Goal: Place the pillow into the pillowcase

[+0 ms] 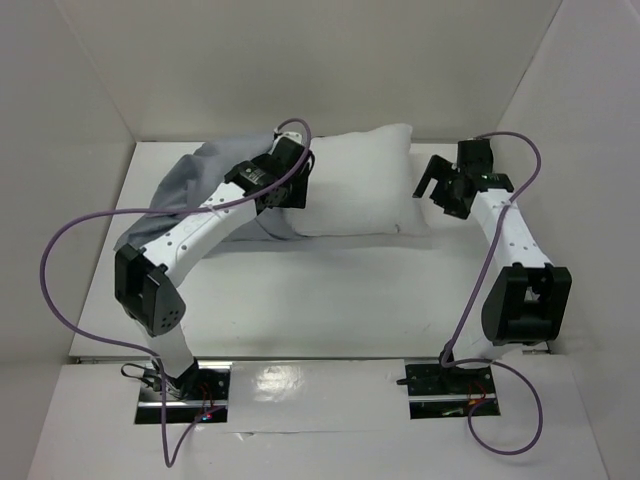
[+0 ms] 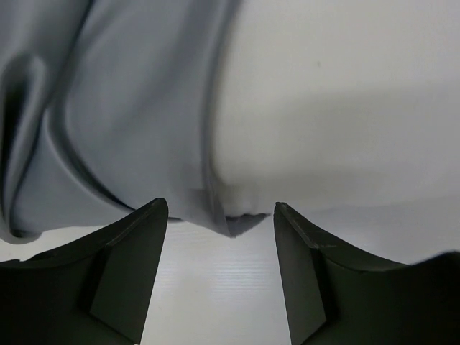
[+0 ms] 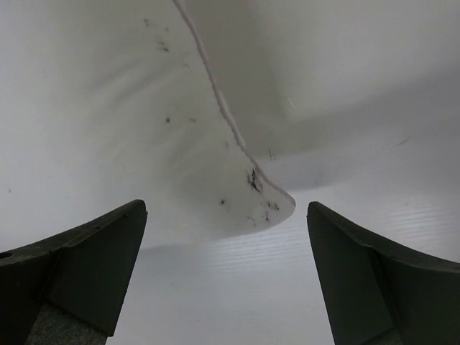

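The plump white pillow (image 1: 360, 180) lies at the back middle of the table. The limp grey pillowcase (image 1: 195, 180) lies bunched at its left end and overlaps that end. My left gripper (image 1: 297, 190) is open at the seam where grey cloth meets pillow; in the left wrist view the pillowcase (image 2: 129, 122) and the pillow (image 2: 338, 108) sit just beyond the open fingers, nothing held. My right gripper (image 1: 432, 190) is open just off the pillow's right end. In the right wrist view a smudged pillow corner (image 3: 259, 194) lies ahead of the open fingers, apart from them.
White walls (image 1: 90, 80) box in the table on the left, back and right. Purple cables (image 1: 60, 250) loop out from both arms. The white table surface (image 1: 330, 290) stretches between the arms' bases and the pillow.
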Tool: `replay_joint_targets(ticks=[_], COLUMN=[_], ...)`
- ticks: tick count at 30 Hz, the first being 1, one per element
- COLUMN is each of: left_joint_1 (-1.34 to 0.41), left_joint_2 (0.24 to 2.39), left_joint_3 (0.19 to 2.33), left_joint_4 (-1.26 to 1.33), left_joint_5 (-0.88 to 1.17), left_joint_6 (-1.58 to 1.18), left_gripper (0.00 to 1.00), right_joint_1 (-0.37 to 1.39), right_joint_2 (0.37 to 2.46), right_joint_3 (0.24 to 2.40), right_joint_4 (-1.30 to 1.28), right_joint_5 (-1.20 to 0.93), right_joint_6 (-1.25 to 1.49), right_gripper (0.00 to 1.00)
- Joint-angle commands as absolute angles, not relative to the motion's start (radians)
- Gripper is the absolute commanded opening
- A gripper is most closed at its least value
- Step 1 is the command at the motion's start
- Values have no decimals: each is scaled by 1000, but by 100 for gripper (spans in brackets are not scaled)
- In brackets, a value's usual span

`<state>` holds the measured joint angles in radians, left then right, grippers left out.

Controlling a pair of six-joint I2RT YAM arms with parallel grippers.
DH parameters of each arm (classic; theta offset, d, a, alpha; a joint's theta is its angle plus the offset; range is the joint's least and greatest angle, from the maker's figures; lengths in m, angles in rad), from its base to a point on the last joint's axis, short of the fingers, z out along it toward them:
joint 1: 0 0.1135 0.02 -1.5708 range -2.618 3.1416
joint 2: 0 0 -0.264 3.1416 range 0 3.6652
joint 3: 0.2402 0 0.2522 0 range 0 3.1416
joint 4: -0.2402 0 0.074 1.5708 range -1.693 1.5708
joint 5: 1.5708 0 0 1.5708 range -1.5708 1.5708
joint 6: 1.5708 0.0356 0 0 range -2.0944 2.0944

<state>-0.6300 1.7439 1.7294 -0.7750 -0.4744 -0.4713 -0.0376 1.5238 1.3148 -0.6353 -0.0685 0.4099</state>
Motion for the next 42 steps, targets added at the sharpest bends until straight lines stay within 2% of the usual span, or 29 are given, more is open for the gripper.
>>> replay_joint_targets(ticks=[1, 10, 11, 13, 14, 15, 16, 17, 18, 19, 20, 21, 22, 24, 28, 30, 32, 34, 38, 41, 42], left_joint_1=[-627, -560, -560, -548, -548, -548, -548, -548, -548, -560, -574, -589, -610, -688, -802, -816, -789, -732, -632, -614, -614], left_joint_2=[1726, 1905, 1922, 1944, 1944, 1953, 1953, 1953, 1962, 1962, 1962, 1962, 1973, 2025, 2167, 2191, 2140, 2050, 1968, 1945, 1927], left_joint_3=[1753, 1862, 1891, 1914, 1914, 1931, 1943, 1956, 1979, 1988, 2012, 2031, 2058, 2188, 2432, 2486, 2392, 2260, 2184, 2175, 2175], left_joint_4=[-741, -776, -776, -788, -788, -788, -788, -788, -776, -767, -758, -747, -747, -747, -747, -767, -715, -660, -689, -745, -768], left_joint_5=[-551, -627, -627, -617, -589, -577, -560, -540, -482, -454, -425, -334, -290, -188, 216, 230, 356, 359, 348, 307, 295], left_joint_6=[-518, -540, -540, -540, -540, -529, -514, -503, -476, -460, -445, -422, -388, -374, -373, -394, -394, -394, -385, -358, -348], left_gripper=[73, 73, 68, 51, 40, 20, 10, 3, 0, 0, 0, 0, 0, 0, 0, 0, 0, 0, 0, 13, 25], right_joint_1=[-48, -58, -58, -58, -58, -58, -58, -58, -58, -58, -58, -42, 0, 58, 224, 261, 261, 252, 252, 265, 274], right_joint_2=[1493, 1552, 1552, 1583, 1594, 1607, 1646, 1666, 1687, 1707, 1745, 1761, 1773, 1773, 1634, 1532, 1479, 1436, 1379, 1322, 1307], right_joint_3=[1283, 1281, 1281, 1281, 1281, 1281, 1281, 1281, 1281, 1281, 1269, 1269, 1255, 1255, 1119, 1071, 1023, 1009, 928, 861, 845], right_joint_4=[-581, -525, -506, -467, -451, -436, -420, -408, -370, -342, -289, -257, -229, -154, 113, 124, 95, 10, -18, -12, -21], right_joint_5=[-100, -152, -161, -198, -219, -242, -294, -329, -366, -405, -493, -549, -593, -649, -644, -576, -542, -520, -541, -567, -568], right_joint_6=[390, 408, 417, 417, 417, 417, 417, 417, 408, 408, 422, 431, 464, 526, 745, 776, 752, 697, 698, 716, 716], right_gripper=[100, 100, 100, 100, 100, 100, 100, 100, 100, 97, 88, 74, 35, 2, 0, 0, 0, 0, 0, 2, 8])
